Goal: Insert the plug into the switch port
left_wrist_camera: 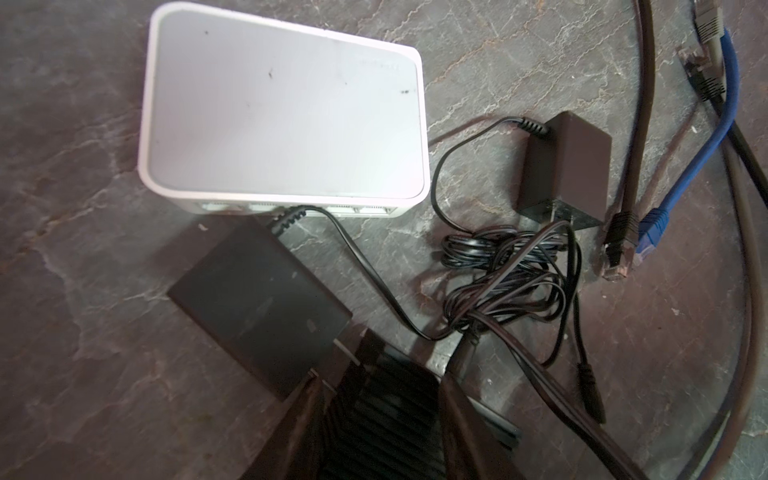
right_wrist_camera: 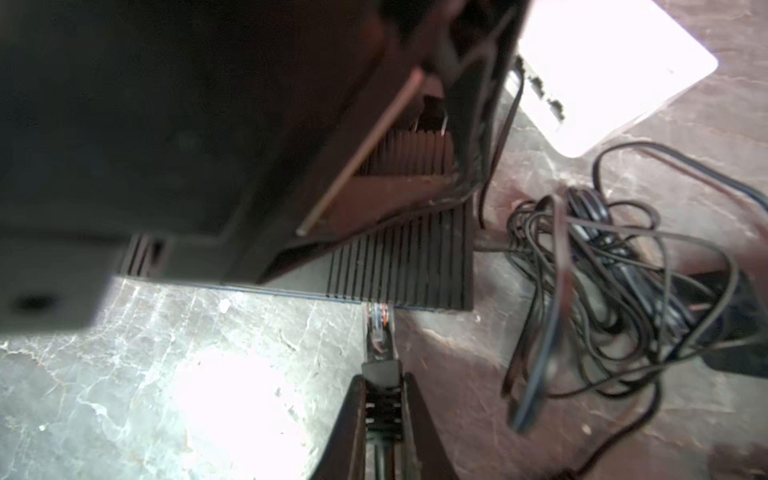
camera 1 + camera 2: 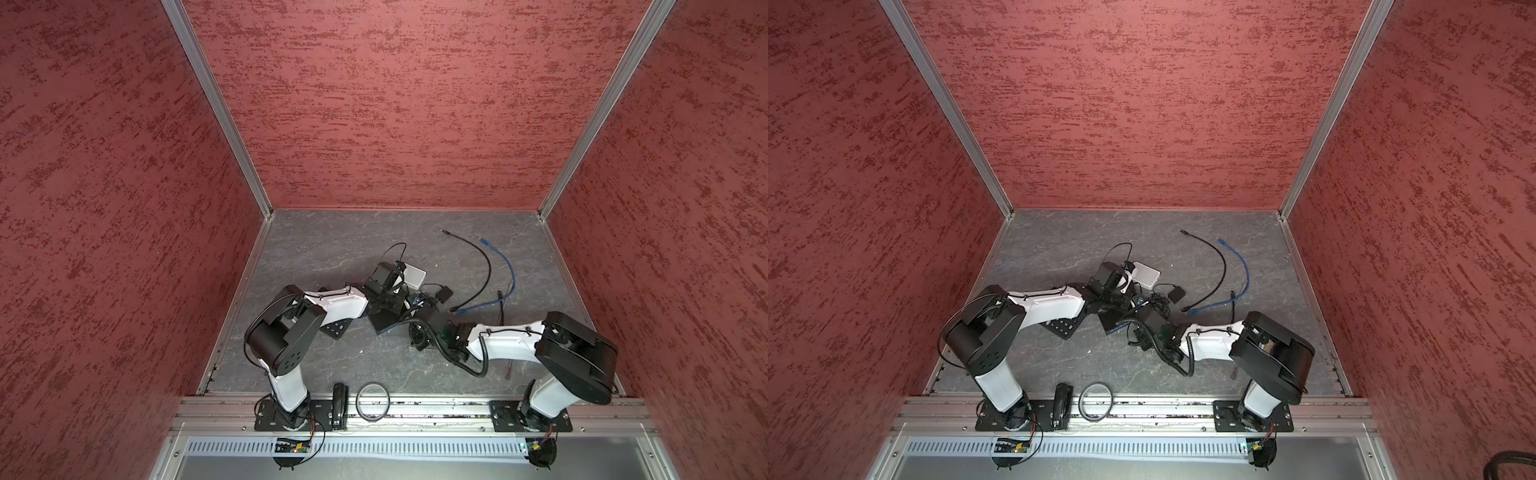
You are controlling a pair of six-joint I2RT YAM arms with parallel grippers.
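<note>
Because a small plug needs a steady target, both arms meet over the middle of the grey worktop (image 3: 332,365), the left arm (image 3: 336,305) bracing and the right arm (image 3: 511,345) feeding. A white box (image 1: 282,120) with its own row of ports lies just beyond, untouched. Next to it are a flat black power block (image 1: 257,299), a smaller adapter (image 1: 565,166) and a tangle of thin cord (image 1: 511,282). A blue cable (image 3: 510,266) and a black cable (image 3: 488,266) lie loose further right in both top views.

Nearer, the black ribbed switch (image 2: 399,262) rests on the worktop. The left fingers (image 1: 295,428) close on its two sides, apparently so that it cannot slide away when pushed from the front. The right fingers (image 2: 347,424) pinch the black ribbed boot of the plug (image 2: 379,328). They hold it low over the worktop and square to the switch's edge face, which suits a straight push.

The plug has a clear, narrow tip with coloured wires showing inside. It touches that edge, but whether it has entered a port I cannot tell. By my reading, only the final push is left.
</note>
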